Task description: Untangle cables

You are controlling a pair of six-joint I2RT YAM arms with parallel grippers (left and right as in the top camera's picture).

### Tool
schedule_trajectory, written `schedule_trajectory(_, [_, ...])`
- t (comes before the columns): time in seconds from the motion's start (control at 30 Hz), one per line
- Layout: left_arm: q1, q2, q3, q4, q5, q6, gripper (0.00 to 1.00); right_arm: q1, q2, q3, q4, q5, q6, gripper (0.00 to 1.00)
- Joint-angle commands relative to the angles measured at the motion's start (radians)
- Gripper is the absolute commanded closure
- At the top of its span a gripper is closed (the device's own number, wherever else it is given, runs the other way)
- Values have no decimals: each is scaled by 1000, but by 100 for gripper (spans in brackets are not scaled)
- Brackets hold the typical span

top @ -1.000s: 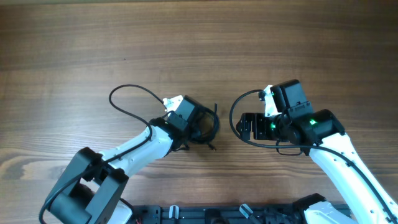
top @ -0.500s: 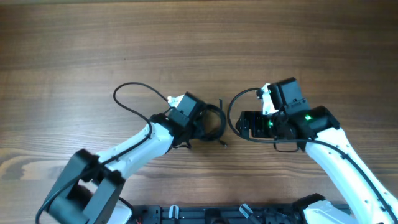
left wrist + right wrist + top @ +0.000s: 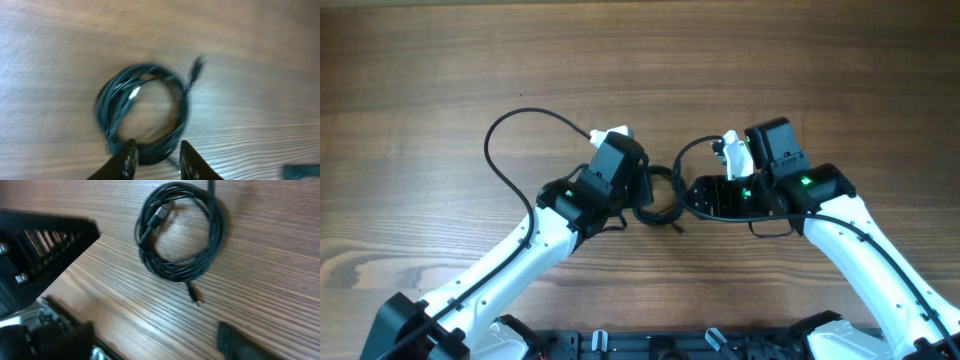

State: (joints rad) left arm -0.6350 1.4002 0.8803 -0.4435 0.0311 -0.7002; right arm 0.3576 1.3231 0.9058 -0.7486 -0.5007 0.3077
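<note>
1. Where the two arms meet near the middle of the bench (image 3: 640,60), the cables (image 3: 672,190) lie flat as one small round coil of thin black wire, several turns deep.
2. Left gripper (image 3: 156,159): reaches toward the coil from its left side in the overhead. In its wrist view the jaws stand a little apart and hover well above the coil, with the bundle on the bench below the tips. That view is blurred, but they don't pinch or bracket the wire.
3. Right gripper (image 3: 692,196): just beside the coil on its right side, pointing at it. Jaws spread wide. In its wrist view the coil lies on the bench ahead, touching neither finger.
4. Ends: a plug (image 3: 159,214) lies inside the ring, upper left in the right wrist view. A short tail (image 3: 194,294) sticks out from the coil's lower edge, tip on the wood. Another end (image 3: 197,65) pokes out at the ring's upper right in the left wrist view.
5. Thicker arm wiring (image 3: 500,150) loops off the left arm over the bench, well apart from the coil.
</note>
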Motion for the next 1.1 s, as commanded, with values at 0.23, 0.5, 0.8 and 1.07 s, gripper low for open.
schedule_trajectory(0.23, [5, 74, 7, -95, -161, 11, 71, 5, 48, -46, 70, 319, 203, 11])
schedule_trajectory(0.5, [93, 74, 8, -92, -48, -49, 80, 6, 224, -50, 126, 318, 261, 11])
schedule_trajectory(0.8, [47, 134, 5, -103, 2, -154, 74, 6, 284, -50, 183, 317, 270, 0])
schedule_trajectory(1.07, [7, 253, 5, -53, 6, -219, 71, 6, 267, -49, 208, 291, 255, 0])
